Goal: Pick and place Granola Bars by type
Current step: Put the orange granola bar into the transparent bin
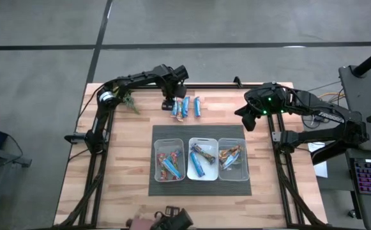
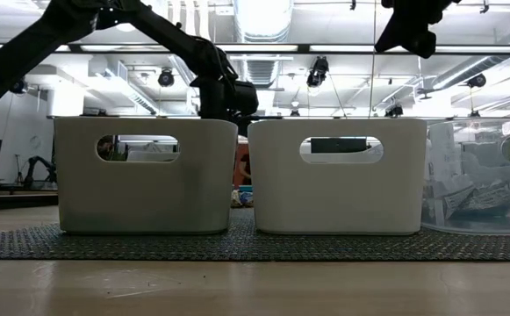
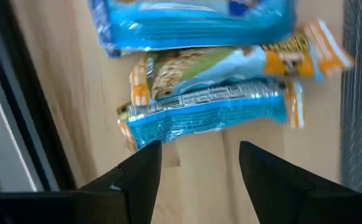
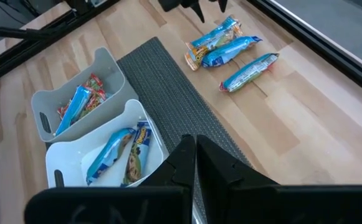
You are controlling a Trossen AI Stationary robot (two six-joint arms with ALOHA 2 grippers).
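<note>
Matte black jointed arms [image 1: 140,79], green indicator lights.

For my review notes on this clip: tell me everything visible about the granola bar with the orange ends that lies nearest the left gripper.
The orange-ended bar is a slim, shiny, crinkled foil packet, blue with orange crimped ends and a pale strip of small printed text on it. It lies flat on the wooden table, outside the bins, pressed side by side against another orange-ended bar with a granola picture. The left gripper hovers open just short of it, not touching.
</note>
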